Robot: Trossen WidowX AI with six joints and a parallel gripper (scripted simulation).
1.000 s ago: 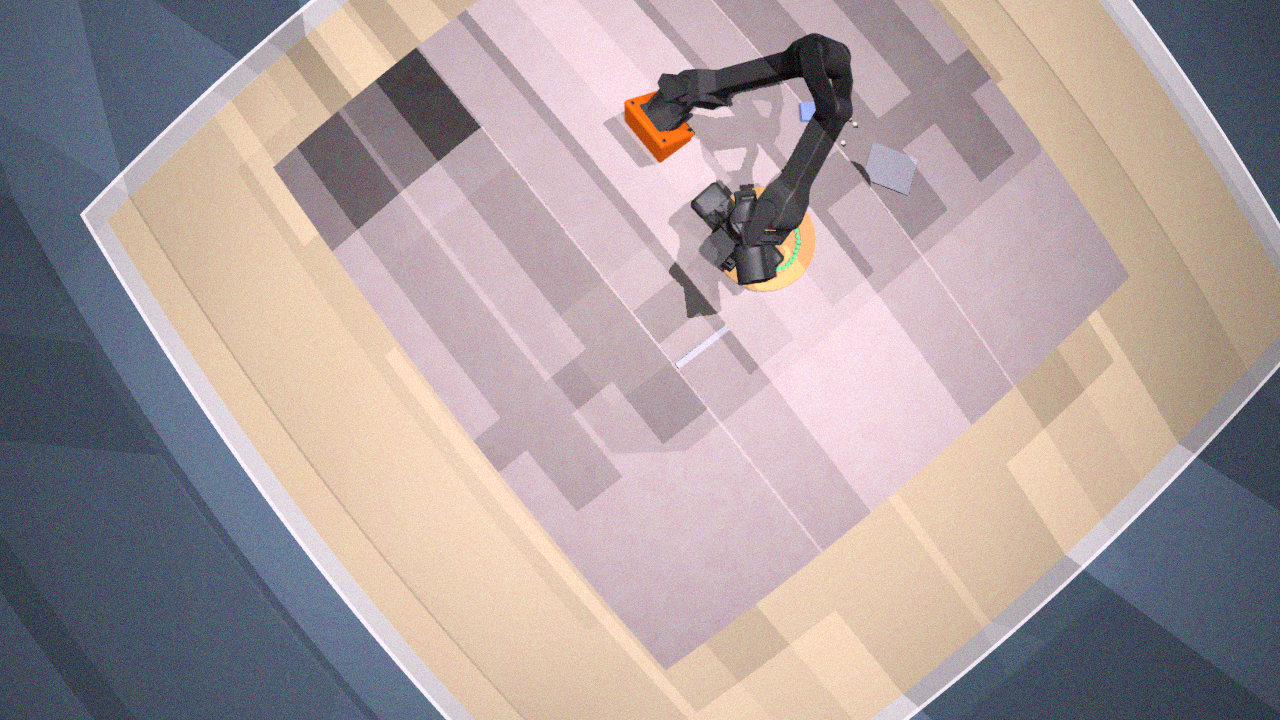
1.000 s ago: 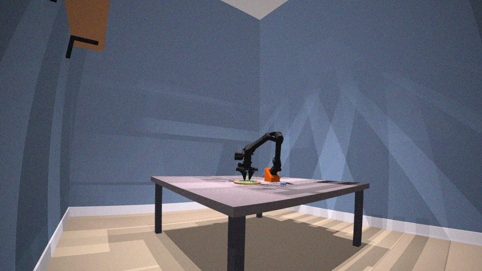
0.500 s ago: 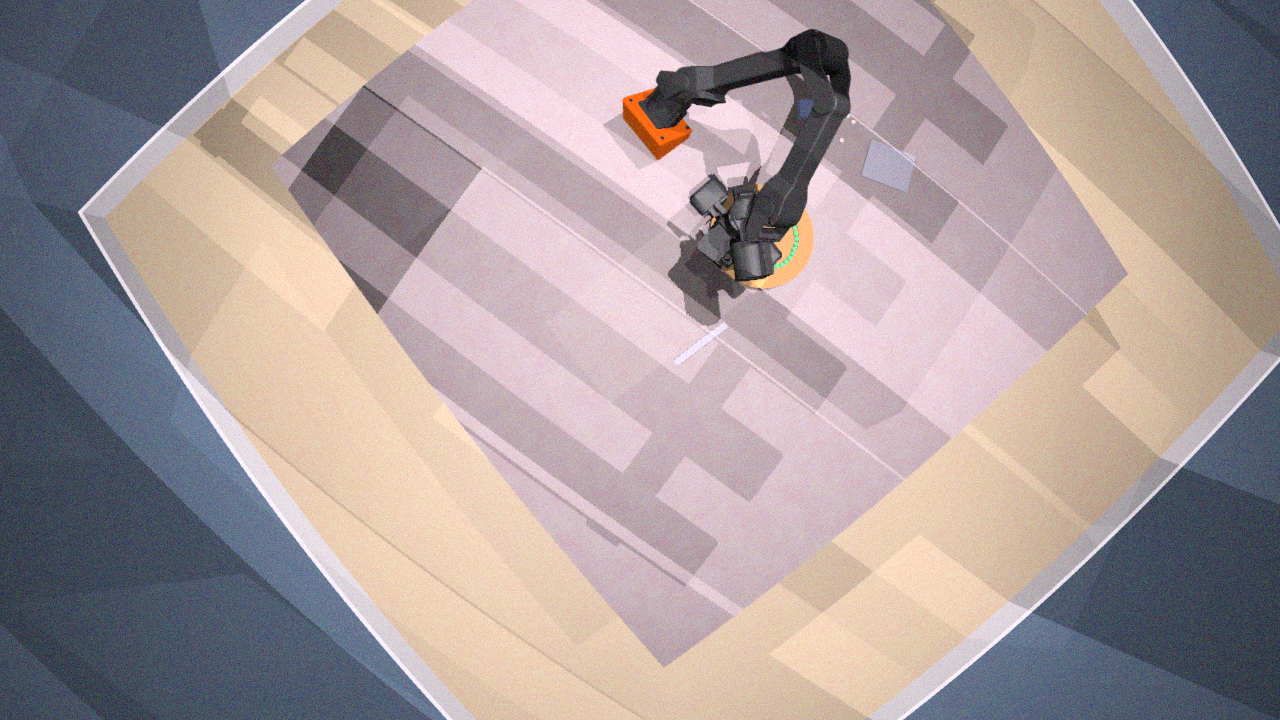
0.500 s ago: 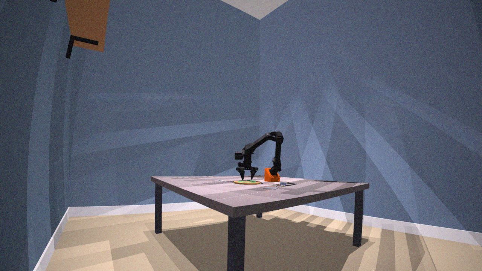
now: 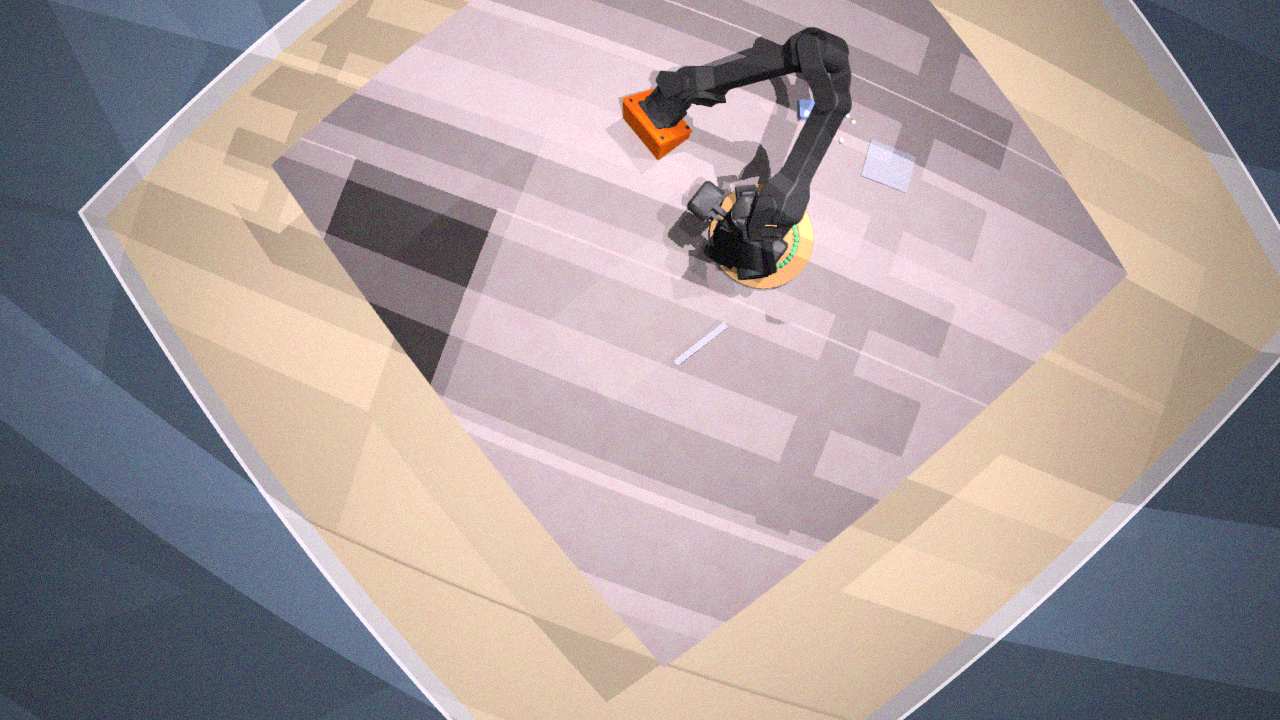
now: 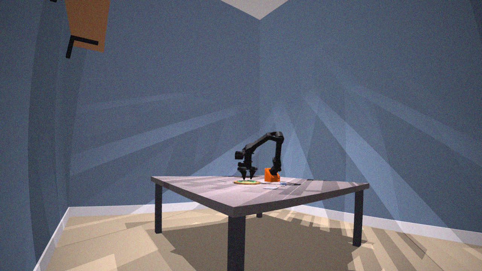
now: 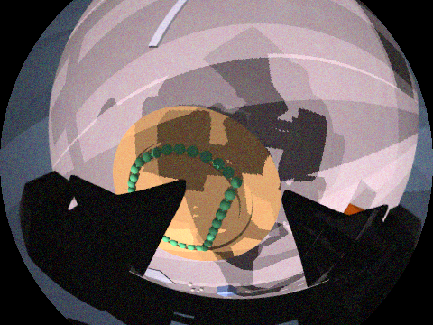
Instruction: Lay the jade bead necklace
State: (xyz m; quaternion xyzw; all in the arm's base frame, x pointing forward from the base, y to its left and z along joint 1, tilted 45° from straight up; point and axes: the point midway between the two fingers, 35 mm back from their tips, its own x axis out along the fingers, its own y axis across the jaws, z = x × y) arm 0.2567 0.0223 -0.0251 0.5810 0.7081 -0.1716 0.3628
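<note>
The jade bead necklace [image 5: 795, 247] [image 7: 179, 148] lies as a loop on the round bead board [image 5: 806, 243] [image 6: 247, 183] [image 7: 267, 196]. In the wrist view, its right side runs nearly straight, inside the curved groove [image 7: 251, 212], and an empty stretch of groove shows there. At the upper left a thin arc of groove shows just outside the beads. My gripper [image 6: 247, 178] [image 7: 236, 191] is open and empty, pointing down a little above the board. The left finger hides the loop's lower left part. In the top view, the arm hides most of the loop.
A pale strip [image 5: 700, 343] [image 7: 168, 23] lies beyond the board. A pale square plate [image 5: 888, 166] [image 6: 270, 187], a small blue block [image 5: 805, 109] [image 7: 226, 290] and several tiny white balls lie on the other side. The orange arm base [image 5: 662, 138] [image 6: 272, 175] stands near the board.
</note>
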